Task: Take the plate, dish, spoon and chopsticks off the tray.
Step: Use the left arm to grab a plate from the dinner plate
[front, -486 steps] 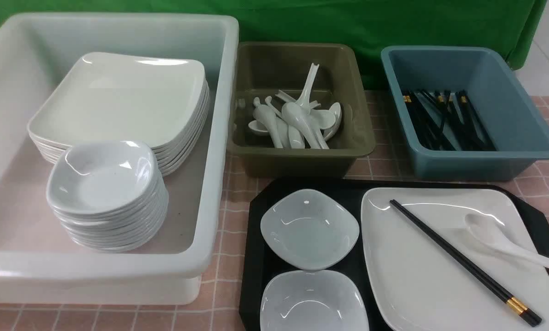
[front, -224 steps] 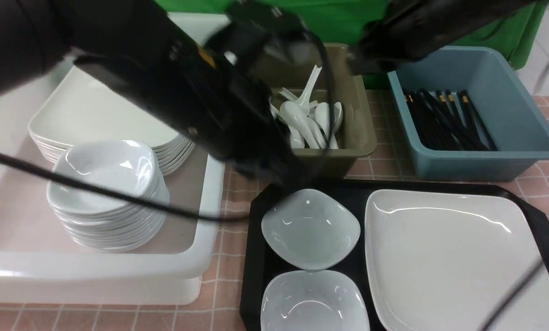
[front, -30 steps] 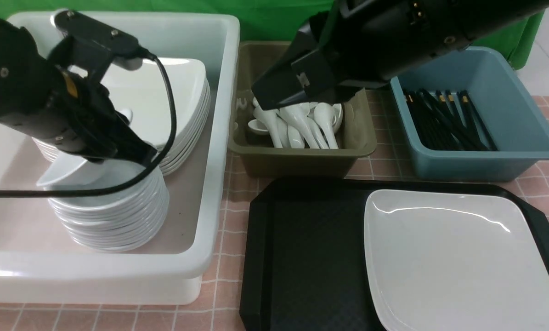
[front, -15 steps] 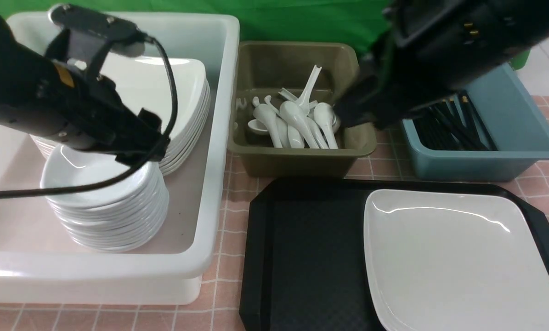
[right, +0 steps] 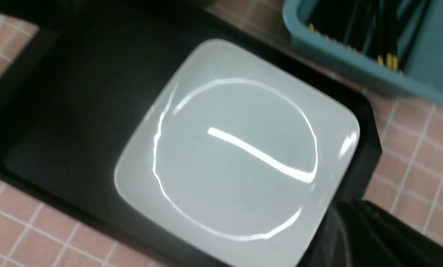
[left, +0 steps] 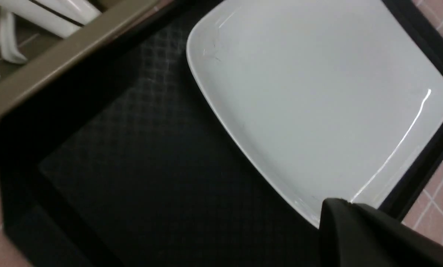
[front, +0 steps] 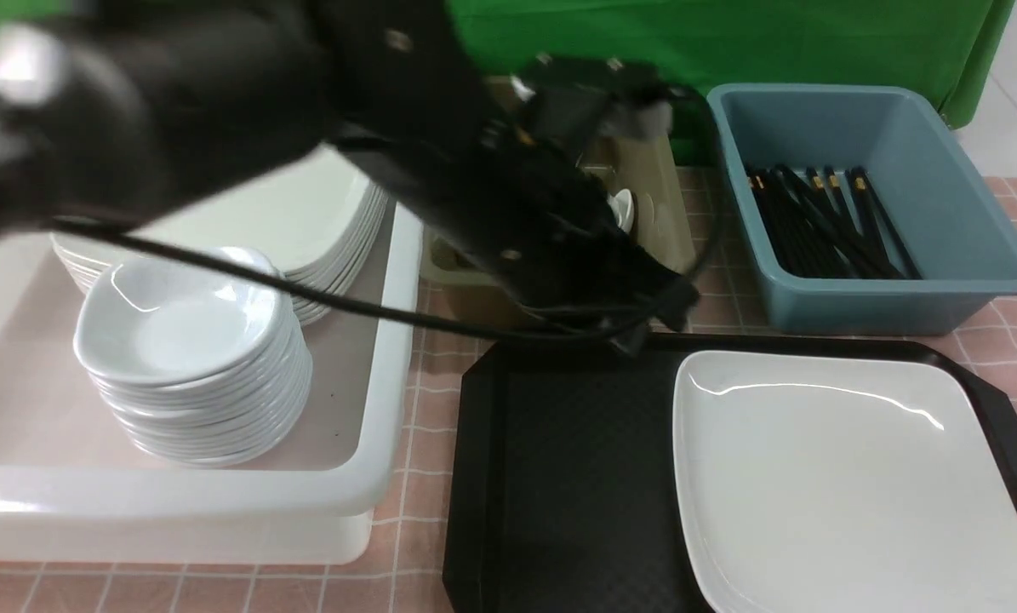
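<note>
**Plate alone on tray.** The plate (front: 840,485) lies flat and face up on the right half of the tray (front: 559,460), filling the lower right of the front view. It is a rounded square with no clear long axis. Its edges run roughly in line with the tray's rim, and its near edge runs off the bottom of the frame. The tray's left half shows bare, diamond-textured black.

The left gripper (front: 654,322) hangs at mid-frame over the tray's far rim, up and left of the plate's far-left corner and apart from it. Its arm sweeps in, blurred, from the upper left. In the left wrist view it shows only as one dark tip at lower right, overlapping the plate's edge. Its jaws are closed, and nothing is seen in them.

The right gripper (right: 354,233) is outside the front view. It appears as a dark shape in the lower right of its own wrist view, over the tray's rim beside the plate, with its jaws closed and nothing visible in its grip.

Behind the tray, an olive bin (front: 670,221) is largely hidden by the left arm. At upper right, a blue bin (front: 968,230) holds chopsticks (front: 823,226), gold bands toward its far wall. At left, a white tub (front: 389,340) holds a dish stack (front: 193,340) in front of a plate stack (front: 321,213).
</note>
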